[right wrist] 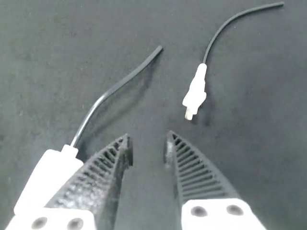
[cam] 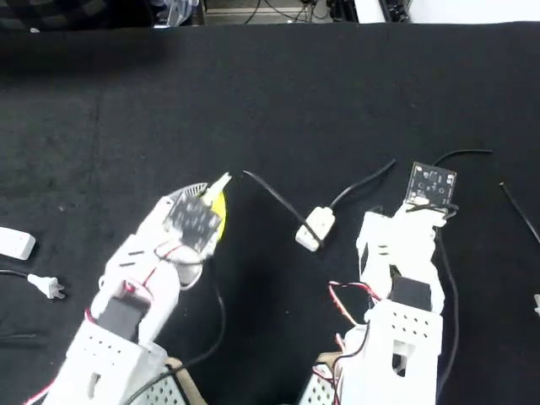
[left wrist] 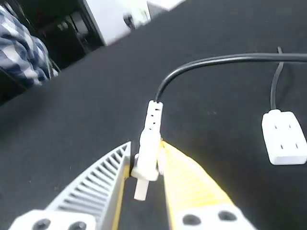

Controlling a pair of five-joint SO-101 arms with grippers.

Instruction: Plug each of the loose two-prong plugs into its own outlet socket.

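Left fingers [left wrist: 144, 146] were pinched on a two-prong plug [left wrist: 149, 124], which was held off the tabletop [cam: 278, 93]. Its cord [left wrist: 216, 60] ran out ahead of the tips. The prong end seemed to point back toward my wrist. The outlet socket block [left wrist: 284, 136] lay flat and face up ahead of those fingers, off to the side of the yellow finger [left wrist: 187, 187] and well apart from the plug.

Right fingers [right wrist: 148, 139] were spread and held nothing. The same block sat just beside the outer face of one of them. A second plug [right wrist: 194, 93] lay loose on the tabletop ahead of the tips, near but not touched. A third plug [cam: 46, 287] lay well apart, back past the left fingers on that arm's outer side.

My read of the step: first plug grasped, insertion not yet begun. The next move called for turning the prongs to face the socket, likely by a wrist roll or a regrasp. After that, line up on one socket and push straight in. The right fingers could brace the block, which looked light enough to slide.
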